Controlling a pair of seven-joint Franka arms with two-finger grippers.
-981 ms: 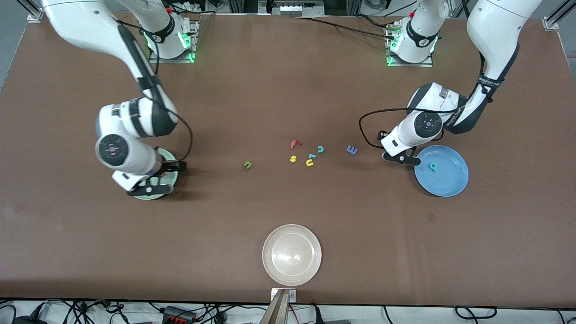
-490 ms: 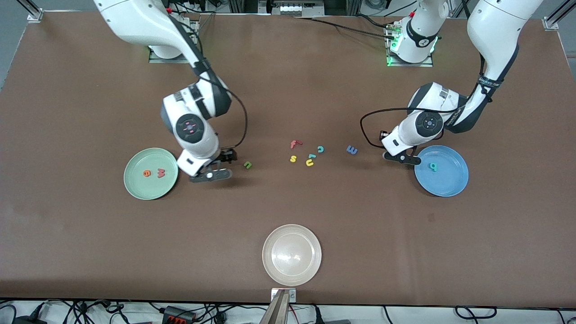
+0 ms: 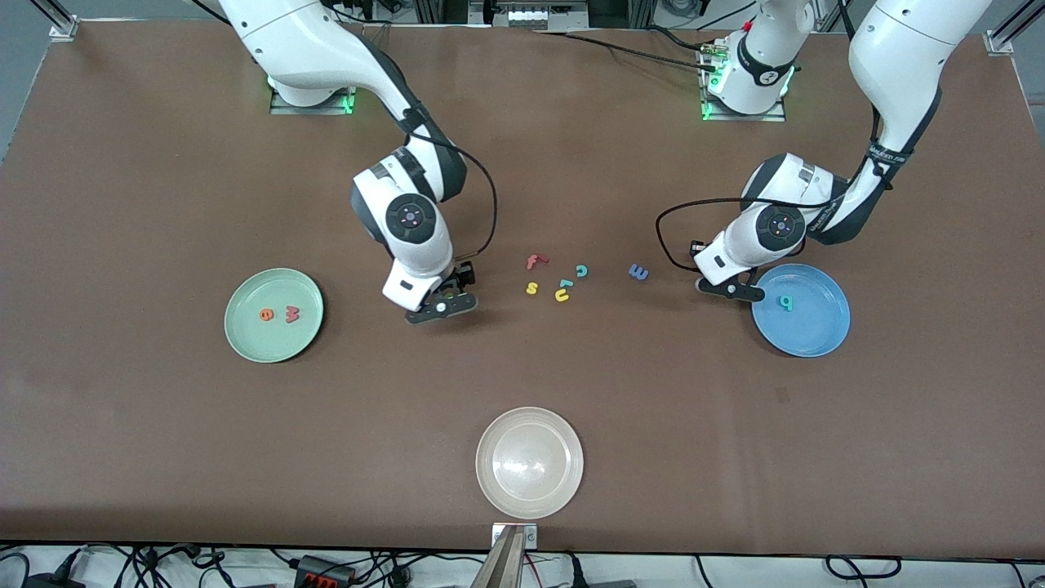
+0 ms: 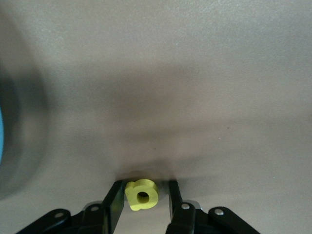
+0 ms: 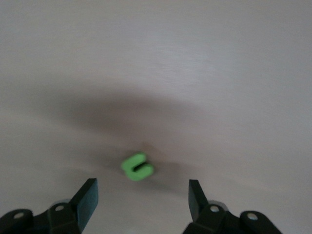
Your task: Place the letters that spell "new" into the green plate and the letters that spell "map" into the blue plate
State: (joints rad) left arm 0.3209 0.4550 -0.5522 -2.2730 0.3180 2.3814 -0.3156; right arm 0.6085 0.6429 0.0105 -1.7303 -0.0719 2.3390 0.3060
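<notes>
"e" [image 3: 266, 314], "w" [image 3: 292, 314] in green plate [image 3: 245, 339]; "p" [image 3: 784, 303] in blue plate [image 3: 820, 339].

The right gripper [image 5: 141, 200] hangs over the bare brown counter [image 5: 195, 63] with its two black fingers [image 5: 87, 197] spread wide. The small green "n" [image 5: 137, 166] lies flat on the counter, between the fingertips and slightly ahead of them, touching neither, inside the gripper's soft shadow.

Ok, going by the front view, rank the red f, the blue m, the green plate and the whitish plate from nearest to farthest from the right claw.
Measured from the right claw:
1. Red f, in the letter cluster toward the left arm's end.
2. Whitish plate, at the table edge nearest the camera, and green plate, toward the right arm's end: too close to call.
3. Blue m, near the blue plate.
</notes>
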